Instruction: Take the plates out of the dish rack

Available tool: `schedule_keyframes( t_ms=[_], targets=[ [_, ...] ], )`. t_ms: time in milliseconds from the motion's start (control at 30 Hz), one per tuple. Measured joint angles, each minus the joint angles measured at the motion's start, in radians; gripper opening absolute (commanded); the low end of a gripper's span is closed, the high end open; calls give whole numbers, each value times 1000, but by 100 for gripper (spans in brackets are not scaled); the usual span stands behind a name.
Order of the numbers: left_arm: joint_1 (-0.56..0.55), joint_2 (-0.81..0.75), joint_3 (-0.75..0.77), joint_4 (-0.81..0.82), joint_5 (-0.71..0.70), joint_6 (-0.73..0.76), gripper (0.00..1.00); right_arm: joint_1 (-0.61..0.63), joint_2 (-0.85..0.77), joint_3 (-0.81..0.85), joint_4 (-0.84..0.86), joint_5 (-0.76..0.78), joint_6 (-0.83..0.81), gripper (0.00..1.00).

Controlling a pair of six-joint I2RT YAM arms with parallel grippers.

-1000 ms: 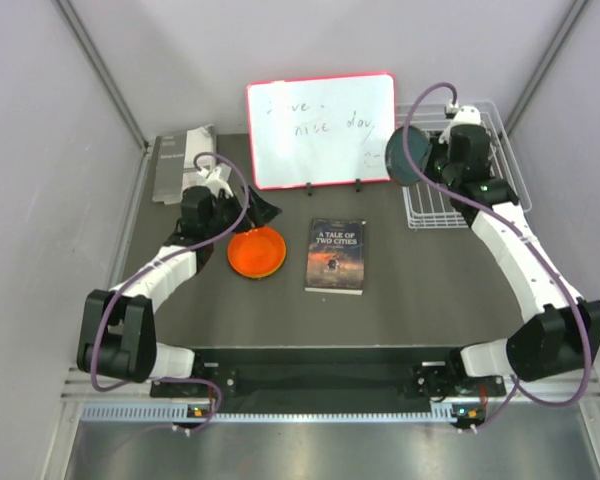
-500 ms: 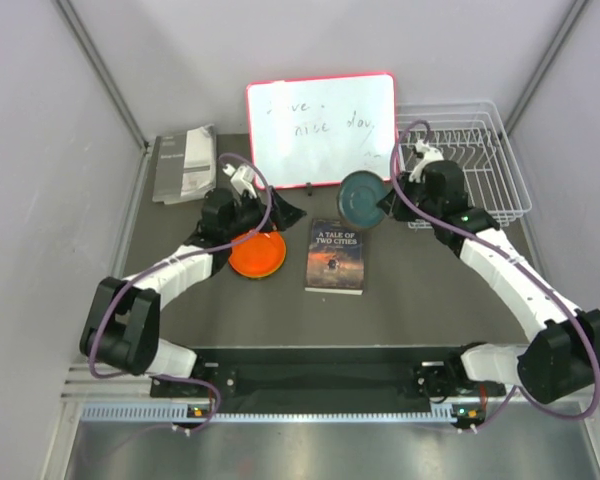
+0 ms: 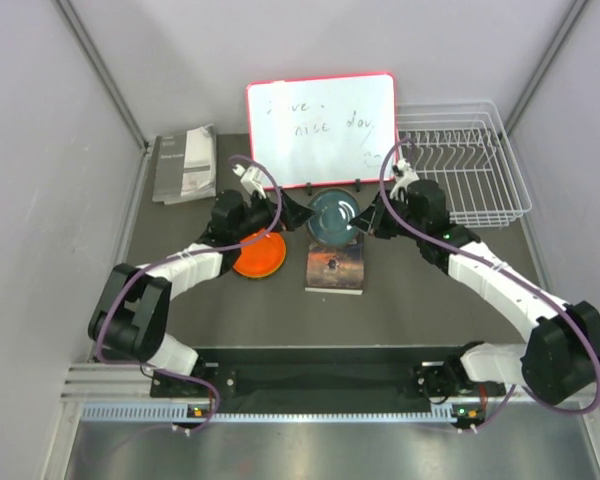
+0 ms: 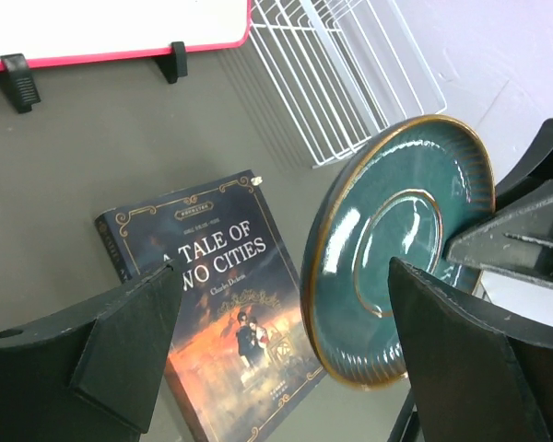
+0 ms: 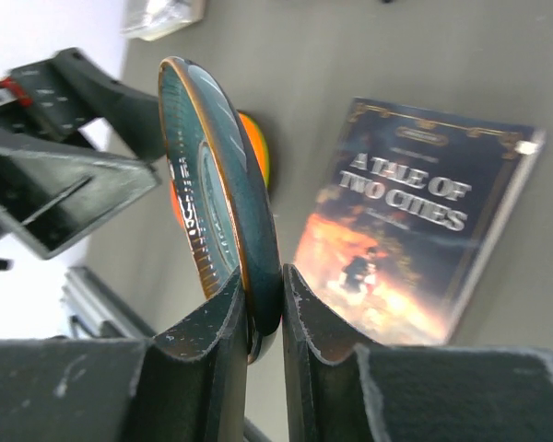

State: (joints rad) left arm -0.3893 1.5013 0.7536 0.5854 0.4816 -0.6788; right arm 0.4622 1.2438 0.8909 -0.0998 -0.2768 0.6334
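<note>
My right gripper (image 3: 365,224) is shut on the rim of the teal blue plate (image 3: 333,215) and holds it on edge above the far end of the book. In the right wrist view the plate (image 5: 223,184) stands between the pinched fingers of that gripper (image 5: 265,322). My left gripper (image 3: 292,214) is open just left of the plate, and in its own view (image 4: 281,341) the plate (image 4: 396,249) hangs near the right finger. The orange plate (image 3: 258,253) lies flat on the table, with a lime green rim (image 5: 270,166) under it. The white wire dish rack (image 3: 462,165) holds no plates. The dark red plate is out of view.
A book, "A Tale of Two Cities" (image 3: 335,266), lies at the table's middle under the teal plate. A red-framed whiteboard (image 3: 320,128) stands at the back. A grey booklet (image 3: 183,165) lies at the back left. Grey walls close in both sides.
My right arm carried the teal plate from the rack leftward and down to above the book. My left gripper swung right from the orange plate toward it.
</note>
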Motion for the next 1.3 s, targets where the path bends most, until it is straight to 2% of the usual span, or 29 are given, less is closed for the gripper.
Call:
schedule_keyframes(
  t_ms=[100, 200, 233, 333, 367, 433, 600, 800, 833, 867, 900, 933, 967, 1033, 1300],
  targets=[
    [-3, 14, -1, 28, 0, -13, 92, 2, 0, -28, 64, -35, 38, 0],
    [-3, 34, -13, 64, 2, -38, 84, 2, 0, -65, 148, -79, 84, 0],
    [-3, 35, -19, 75, 2, -45, 75, 2, 1, -75, 169, -88, 98, 0],
    [-3, 35, -33, 106, 6, -66, 60, 2, 10, -103, 220, -103, 137, 0],
    [-3, 35, -35, 114, 8, -71, 47, 2, 16, -113, 243, -109, 150, 0],
    [-5, 35, -36, 124, 14, -80, 36, 2, 30, -129, 277, -121, 173, 0],
    [0, 35, -39, 174, 46, -106, 0, -7, 82, -156, 360, -146, 230, 0],
    [18, 33, -49, 208, 48, -136, 0, -12, 130, -170, 438, -180, 274, 0],
    [18, 32, -51, 207, 45, -134, 0, -13, 138, -170, 446, -184, 278, 17],
    [19, 29, -54, 201, 40, -131, 0, -13, 148, -170, 454, -188, 280, 30],
    [20, 25, -56, 194, 37, -126, 0, -13, 154, -170, 458, -191, 282, 38],
    [20, 16, -57, 180, 34, -119, 0, -13, 159, -169, 460, -197, 287, 54],
    [16, 8, -58, 167, 24, -106, 0, -10, 166, -165, 461, -203, 285, 62],
    [6, -21, -63, 116, -8, -62, 0, -5, 174, -149, 457, -217, 279, 66],
    [25, -165, -87, -74, -132, 44, 0, -25, 174, -54, 378, -201, 195, 69]
  ],
)
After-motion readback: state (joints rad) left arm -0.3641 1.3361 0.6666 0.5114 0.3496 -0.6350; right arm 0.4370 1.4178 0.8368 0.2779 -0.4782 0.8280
